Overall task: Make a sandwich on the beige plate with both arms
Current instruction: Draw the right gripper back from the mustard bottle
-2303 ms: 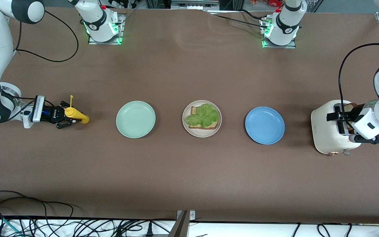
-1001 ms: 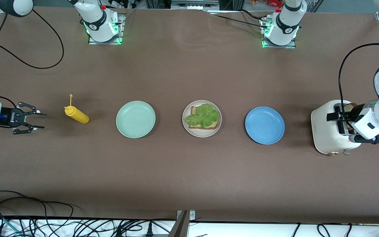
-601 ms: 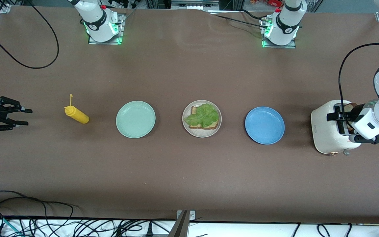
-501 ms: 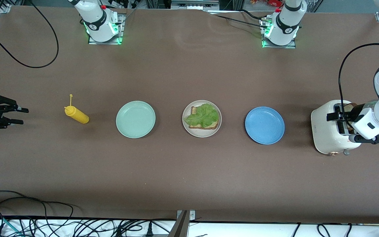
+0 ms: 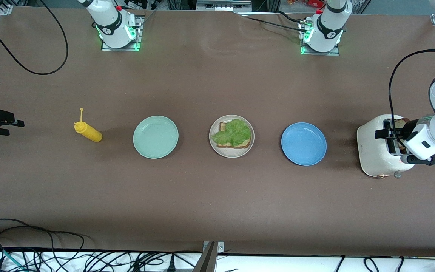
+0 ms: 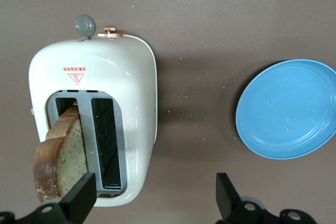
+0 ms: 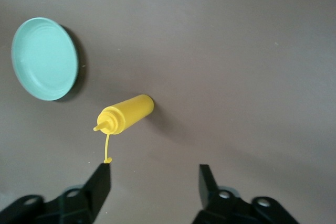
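The beige plate [image 5: 221,152] sits mid-table with one toast slice [image 5: 237,144] on it, and a green lettuce leaf [image 5: 233,132] lies on top. A second toast slice [image 5: 401,122] [image 6: 60,156] sticks up out of one slot of the white toaster [image 5: 372,151] [image 6: 131,93] at the left arm's end. My left gripper [image 5: 389,139] [image 6: 155,195] hangs open over the toaster, one finger right beside that slice. My right gripper [image 5: 15,127] [image 7: 153,177] is open and empty at the right arm's end of the table.
A yellow squeeze bottle [image 5: 87,131] [image 7: 126,115] sits between the right gripper and a mint green plate [image 5: 155,136] [image 7: 44,59]. A blue plate [image 5: 303,143] [image 6: 289,109] lies between the beige plate and the toaster. Cables run along the table's near edge.
The right gripper let go of the yellow bottle and drew back toward the right arm's end of the table, its fingers spreading. The left arm has not moved.
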### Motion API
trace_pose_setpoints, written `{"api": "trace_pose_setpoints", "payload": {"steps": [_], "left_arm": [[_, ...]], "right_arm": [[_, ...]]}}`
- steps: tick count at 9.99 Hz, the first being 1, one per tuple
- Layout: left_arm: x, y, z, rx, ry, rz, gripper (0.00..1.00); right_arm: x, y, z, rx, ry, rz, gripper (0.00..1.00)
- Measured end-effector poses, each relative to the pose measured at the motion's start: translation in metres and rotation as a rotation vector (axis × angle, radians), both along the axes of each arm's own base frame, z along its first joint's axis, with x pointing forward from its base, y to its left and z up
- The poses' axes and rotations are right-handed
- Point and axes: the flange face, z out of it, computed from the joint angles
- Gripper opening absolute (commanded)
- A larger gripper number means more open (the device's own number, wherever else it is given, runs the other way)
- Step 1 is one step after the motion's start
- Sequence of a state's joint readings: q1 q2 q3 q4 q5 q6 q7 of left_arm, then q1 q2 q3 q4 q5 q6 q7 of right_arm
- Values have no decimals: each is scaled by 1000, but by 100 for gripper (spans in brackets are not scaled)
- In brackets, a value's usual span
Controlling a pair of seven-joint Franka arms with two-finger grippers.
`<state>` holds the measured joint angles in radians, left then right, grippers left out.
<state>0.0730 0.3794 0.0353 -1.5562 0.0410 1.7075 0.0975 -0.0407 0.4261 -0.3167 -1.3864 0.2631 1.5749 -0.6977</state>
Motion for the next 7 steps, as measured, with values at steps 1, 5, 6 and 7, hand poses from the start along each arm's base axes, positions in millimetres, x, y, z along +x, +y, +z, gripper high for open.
{"api": "trace_pose_setpoints", "payload": {"steps": [1, 5, 6, 7], "left_arm": [[0, 0, 0, 0, 0, 0, 100], [0, 0, 0, 0, 0, 0, 100], [0, 0, 0, 0, 0, 0, 100], [0, 0, 0, 0, 0, 0, 100]], "right_arm": [[3, 11, 9, -50, -4, -45, 100], [13, 50, 10, -237, 23, -264, 100], [15, 65, 9, -264, 30, -316, 100], [17, 76, 9, -275, 30, -354, 100]]}}
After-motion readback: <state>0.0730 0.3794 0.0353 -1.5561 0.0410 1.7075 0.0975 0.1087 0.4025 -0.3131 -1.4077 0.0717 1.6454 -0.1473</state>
